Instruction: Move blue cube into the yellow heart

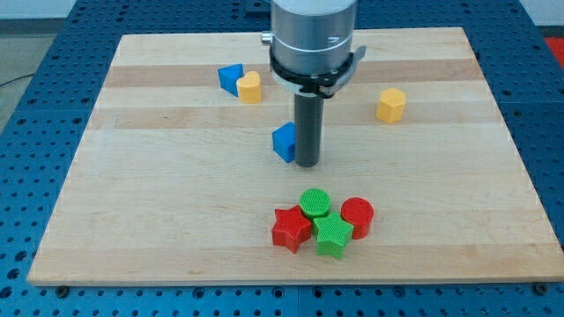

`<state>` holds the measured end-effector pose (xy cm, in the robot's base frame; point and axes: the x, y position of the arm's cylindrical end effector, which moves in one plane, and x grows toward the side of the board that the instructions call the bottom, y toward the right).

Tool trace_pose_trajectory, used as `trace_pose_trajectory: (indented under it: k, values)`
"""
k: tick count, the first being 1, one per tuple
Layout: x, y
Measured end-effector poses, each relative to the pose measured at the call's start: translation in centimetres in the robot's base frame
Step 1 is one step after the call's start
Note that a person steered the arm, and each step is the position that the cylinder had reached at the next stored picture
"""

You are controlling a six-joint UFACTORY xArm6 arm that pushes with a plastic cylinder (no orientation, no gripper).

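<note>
From my end it's just a light wooden board (176,229) sitting on a blue perforated table (26,176), evenly lit.

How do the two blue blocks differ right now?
The blue block at centre sits right beside my tip, on its left in the view; the blue block at the view's top left sits far from it. The top-left one touches a yellow block; the centre one touches no block. Both are blue.

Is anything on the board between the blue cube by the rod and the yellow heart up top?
No. In the camera view, bare wood separates the blue cube, touching my tip, from the yellow heart; another blue block sits beside the heart.
</note>
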<state>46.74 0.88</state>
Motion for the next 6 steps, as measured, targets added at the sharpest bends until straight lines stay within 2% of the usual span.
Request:
trace_pose_trajectory:
  k: [1, 6]
  values:
    - [-0.3, -1.8]
    - [-9.4, -2.2]
